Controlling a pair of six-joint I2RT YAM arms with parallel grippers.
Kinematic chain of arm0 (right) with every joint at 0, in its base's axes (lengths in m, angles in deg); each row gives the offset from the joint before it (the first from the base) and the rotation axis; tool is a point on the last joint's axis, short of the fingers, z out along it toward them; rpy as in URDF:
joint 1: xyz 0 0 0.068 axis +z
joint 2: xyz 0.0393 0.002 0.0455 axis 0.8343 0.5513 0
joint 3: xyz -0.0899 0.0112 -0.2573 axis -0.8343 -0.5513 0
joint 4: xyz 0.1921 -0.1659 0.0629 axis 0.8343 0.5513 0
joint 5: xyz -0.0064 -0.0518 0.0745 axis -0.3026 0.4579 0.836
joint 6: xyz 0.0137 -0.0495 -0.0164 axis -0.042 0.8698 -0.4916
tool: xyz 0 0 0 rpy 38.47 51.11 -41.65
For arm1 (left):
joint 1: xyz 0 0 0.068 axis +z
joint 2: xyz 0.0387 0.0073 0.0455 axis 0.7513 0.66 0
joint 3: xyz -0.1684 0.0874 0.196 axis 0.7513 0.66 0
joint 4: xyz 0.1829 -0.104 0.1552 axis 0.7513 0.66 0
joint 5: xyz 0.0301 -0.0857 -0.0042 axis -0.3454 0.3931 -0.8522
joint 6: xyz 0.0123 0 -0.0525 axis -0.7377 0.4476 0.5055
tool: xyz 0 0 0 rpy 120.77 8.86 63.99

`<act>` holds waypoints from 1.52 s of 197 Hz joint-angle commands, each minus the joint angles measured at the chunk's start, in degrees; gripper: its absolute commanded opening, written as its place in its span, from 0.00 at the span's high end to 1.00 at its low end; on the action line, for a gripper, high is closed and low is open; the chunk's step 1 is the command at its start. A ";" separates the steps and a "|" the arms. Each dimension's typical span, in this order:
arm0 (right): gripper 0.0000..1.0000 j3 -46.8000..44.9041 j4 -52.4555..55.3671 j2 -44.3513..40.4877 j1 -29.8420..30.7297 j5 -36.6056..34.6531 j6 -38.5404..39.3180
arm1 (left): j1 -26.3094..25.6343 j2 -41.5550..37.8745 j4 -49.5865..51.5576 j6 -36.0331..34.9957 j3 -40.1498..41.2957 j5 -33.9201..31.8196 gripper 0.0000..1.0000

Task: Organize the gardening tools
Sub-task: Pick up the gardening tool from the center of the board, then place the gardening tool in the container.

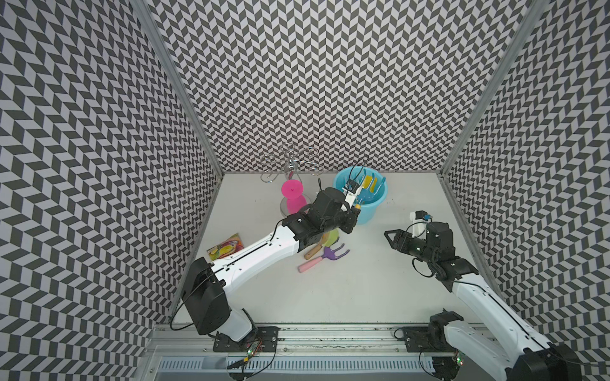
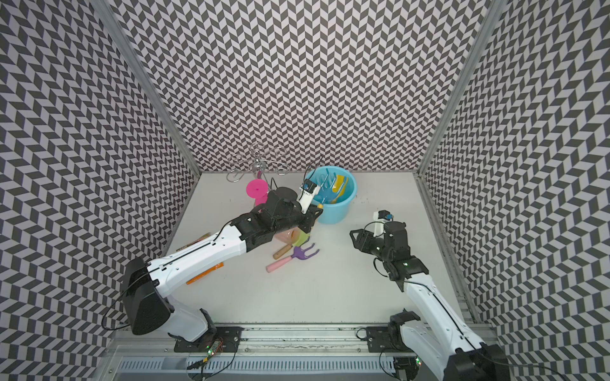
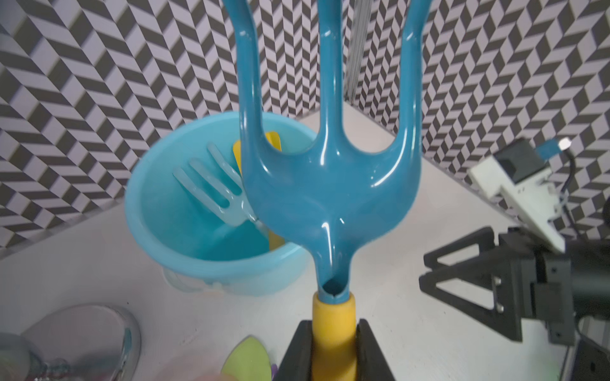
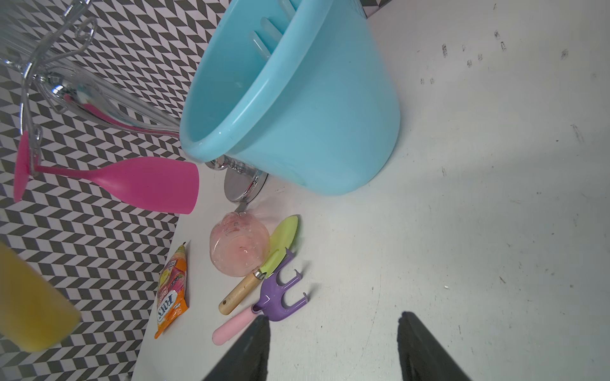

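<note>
I am clamping the left gripper (image 3: 333, 354) on the yellow handle of the glossy teal-blue three-pronged plastic rake (image 3: 330, 191), holding it at the rim of the light-blue plastic bucket (image 3: 211, 273). Inside the bucket, a pale-blue plastic fork (image 3: 211, 184) and a yellow plastic shovel (image 1: 368, 183) are leaning. The right gripper (image 4: 333, 349) is hovering beside the bucket, jaws apart and empty. On the white counter (image 4: 462, 231) near the bucket's foot, a green-bladed wooden-handled trowel (image 4: 284, 237), a pink-handled purple plastic fork (image 4: 280, 297) and a translucent pinkish rounded object (image 4: 239, 247) are lying together.
</note>
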 commanded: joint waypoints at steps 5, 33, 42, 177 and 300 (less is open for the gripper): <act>0.37 0.09 -4.88 -0.89 -0.31 2.14 0.59 | 1.09 3.39 -4.24 0.07 -4.72 -0.40 1.00; 0.37 1.14 -4.73 -0.42 -0.33 3.74 1.25 | 1.84 6.64 -5.17 -0.28 -7.87 -0.38 1.00; 0.37 1.67 -4.77 -0.08 -0.37 3.94 1.35 | 2.12 7.62 -5.41 -0.43 -8.78 -0.39 1.00; 0.37 0.37 -2.70 -0.25 -0.35 2.68 1.24 | 7.40 29.21 -11.18 -0.63 -29.06 -0.33 1.00; 0.37 0.15 0.44 -1.82 -0.32 -0.27 2.29 | 8.64 38.56 -11.10 -1.58 -32.83 1.76 1.00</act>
